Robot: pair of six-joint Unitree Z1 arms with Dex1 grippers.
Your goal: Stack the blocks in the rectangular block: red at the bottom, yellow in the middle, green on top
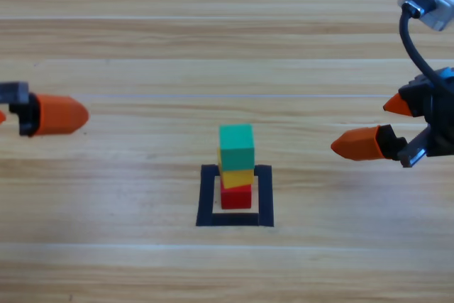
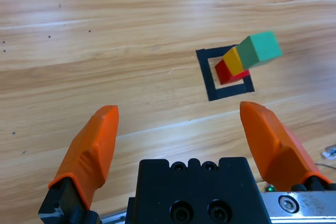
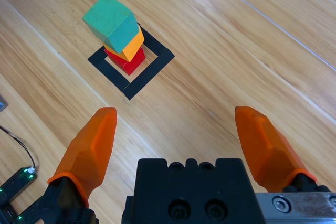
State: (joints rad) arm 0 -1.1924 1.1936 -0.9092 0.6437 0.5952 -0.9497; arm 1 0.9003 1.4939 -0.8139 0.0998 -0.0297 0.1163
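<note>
Inside the rectangular block [image 1: 208, 196], a black tape outline at the table's middle, stands a three-cube stack. The red cube [image 1: 236, 197] is at the bottom, the yellow cube [image 1: 238, 176] sits on it, and the green cube [image 1: 236, 145] is on top. The upper two cubes sit slightly askew. My left gripper [image 1: 44, 115] hovers at the far left edge, open and holding nothing. My right gripper [image 1: 376, 125] hangs to the stack's right, open and holding nothing. The left wrist view shows the stack's green cube [image 2: 258, 48] far beyond the left gripper [image 2: 178, 109]. In the right wrist view the green cube [image 3: 110, 20] lies well ahead of the right gripper [image 3: 176, 113].
A black cable [image 1: 411, 40] runs down the right arm at the upper right. A small circuit board with green lights [image 3: 16, 182] and thin wires lies at the bottom left of the right wrist view. Bare wood surrounds the taped outline.
</note>
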